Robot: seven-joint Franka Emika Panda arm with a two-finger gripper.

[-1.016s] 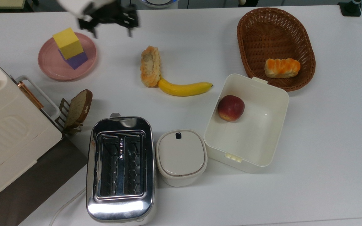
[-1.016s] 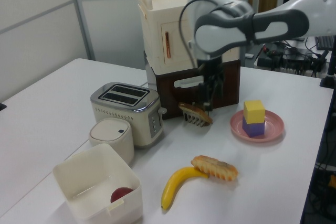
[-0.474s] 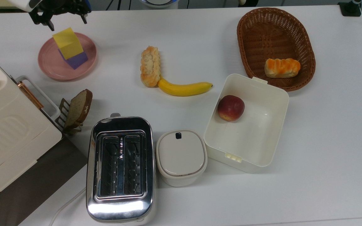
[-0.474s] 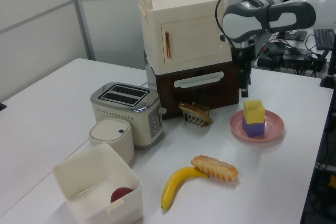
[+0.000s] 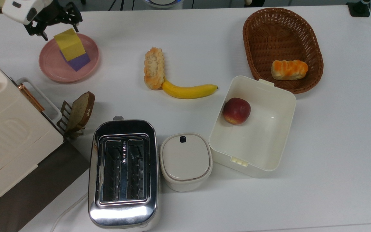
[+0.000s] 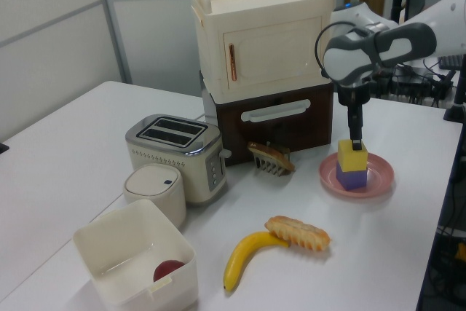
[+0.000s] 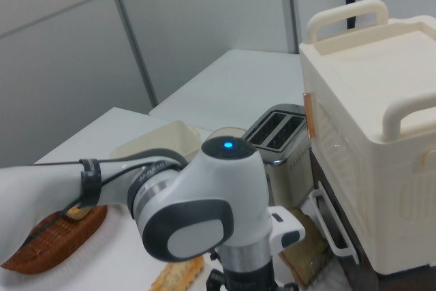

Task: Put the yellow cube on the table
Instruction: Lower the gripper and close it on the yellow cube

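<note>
One yellow cube (image 5: 69, 43) sits stacked on one purple cube (image 5: 78, 61), both on one pink plate (image 5: 50, 66) upon the table (image 5: 185, 35). One gripper (image 5: 58, 29), fingers spread and grasping nothing, hangs just above the yellow cube, possibly touching it. One banana (image 5: 188, 91), three breads.

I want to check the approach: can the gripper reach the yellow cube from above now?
Probably yes. The open gripper hangs just over the yellow cube, which tops the purple cube; nothing stands between them.
</note>
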